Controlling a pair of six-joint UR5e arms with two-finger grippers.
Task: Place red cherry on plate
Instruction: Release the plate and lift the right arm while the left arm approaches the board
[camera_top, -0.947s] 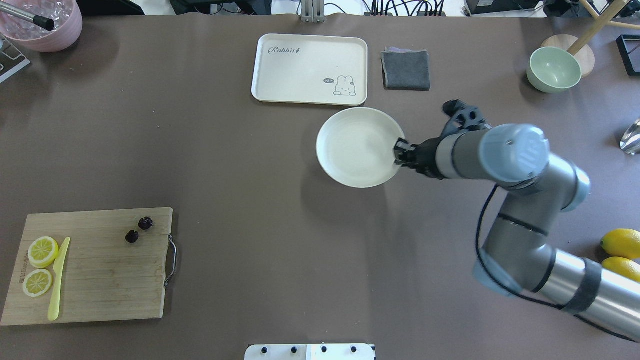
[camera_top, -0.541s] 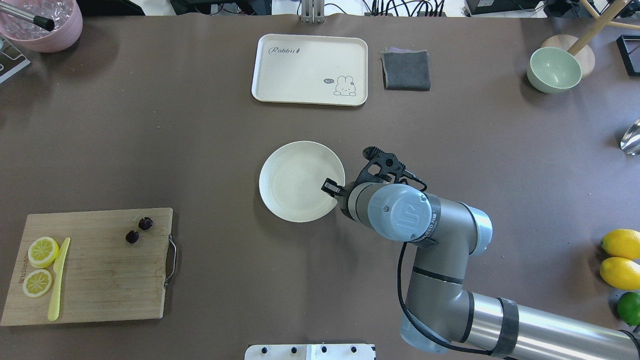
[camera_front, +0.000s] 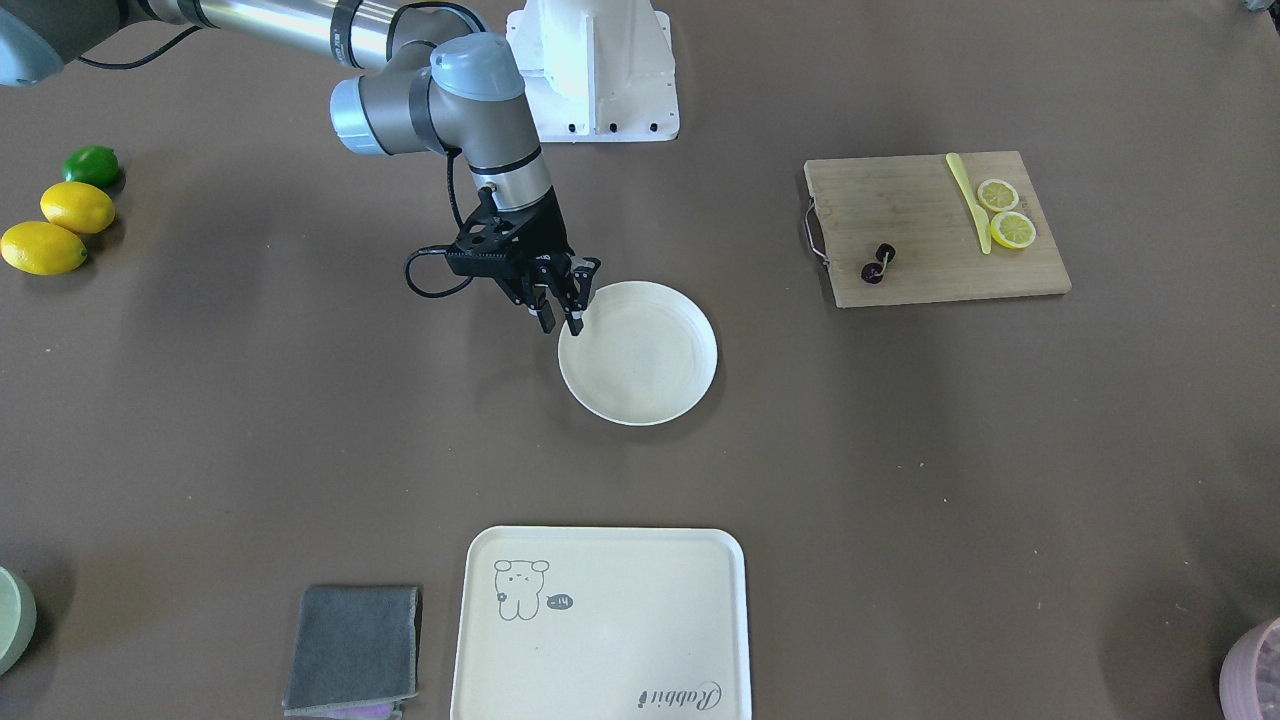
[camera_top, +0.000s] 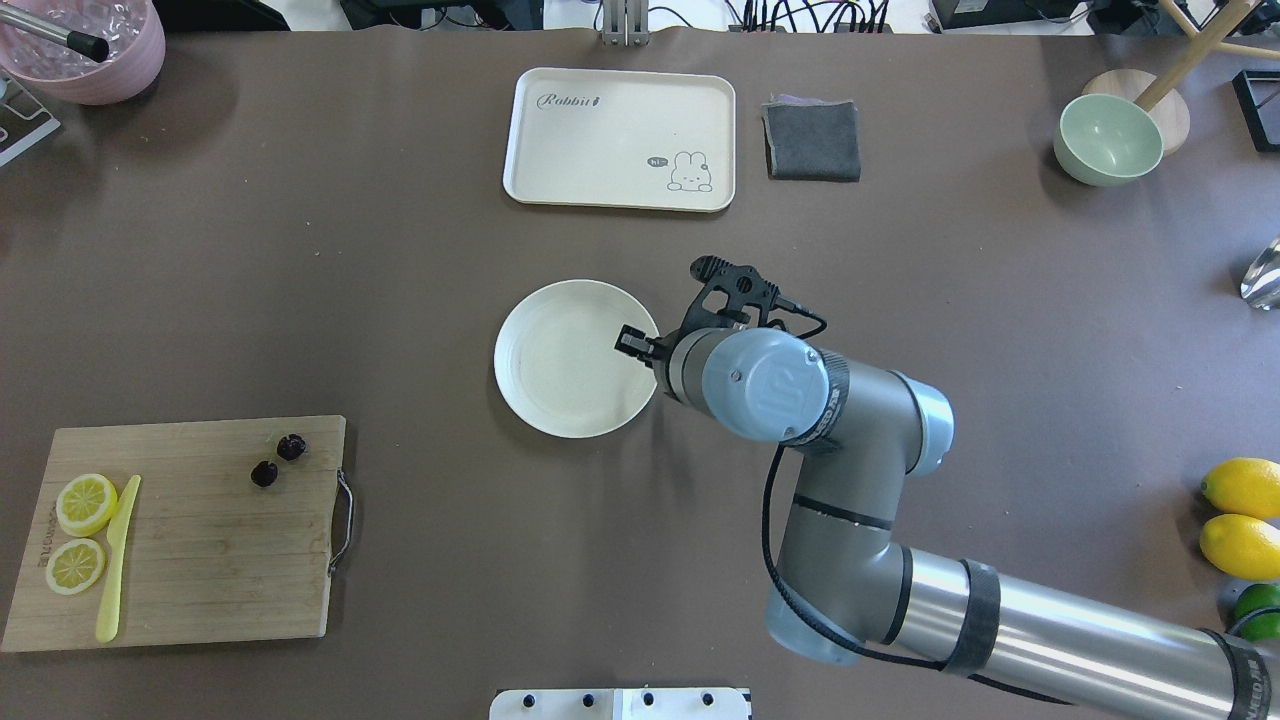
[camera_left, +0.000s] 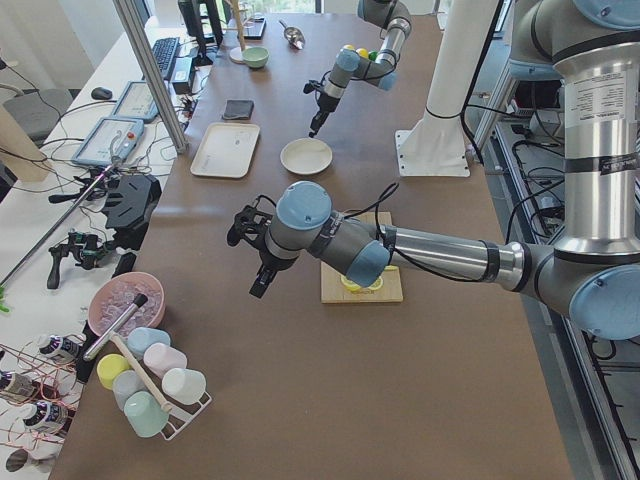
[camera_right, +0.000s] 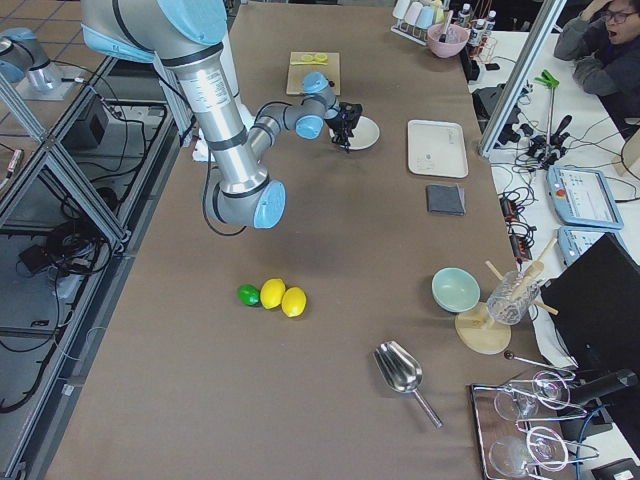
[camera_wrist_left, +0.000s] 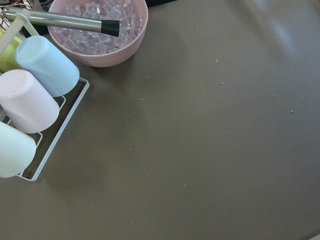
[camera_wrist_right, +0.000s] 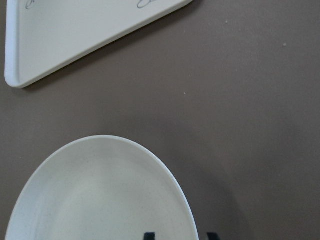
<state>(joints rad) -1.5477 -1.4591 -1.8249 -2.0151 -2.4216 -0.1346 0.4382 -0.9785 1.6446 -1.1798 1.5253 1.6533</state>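
Observation:
The red cherry (camera_top: 278, 460) is a pair of tiny dark fruits lying on the wooden cutting board (camera_top: 200, 560) at the near left, also seen in the front-facing view (camera_front: 878, 265). The cream-white plate (camera_top: 560, 360) sits mid-table with nothing on it. My right gripper (camera_top: 633, 345) is at the plate's right rim, opening, one finger inside the rim and one outside (camera_front: 560, 318). The cherry is far to the left of this gripper. My left gripper (camera_left: 258, 283) hangs above the table's left end; whether it is open or shut I cannot tell.
A rectangular cream tray (camera_top: 620, 138) and a grey cloth (camera_top: 812, 140) lie at the far side. Lemon slices (camera_top: 85, 503) and a yellow knife (camera_top: 115, 560) share the board. A pink bowl of ice (camera_top: 90, 50) is far left, a green bowl (camera_top: 1107, 138) far right, whole lemons (camera_top: 1240, 487) near right.
The right gripper has carried the plate left and toward the robot, from just below the tray to the table's middle. The cherry has not moved.

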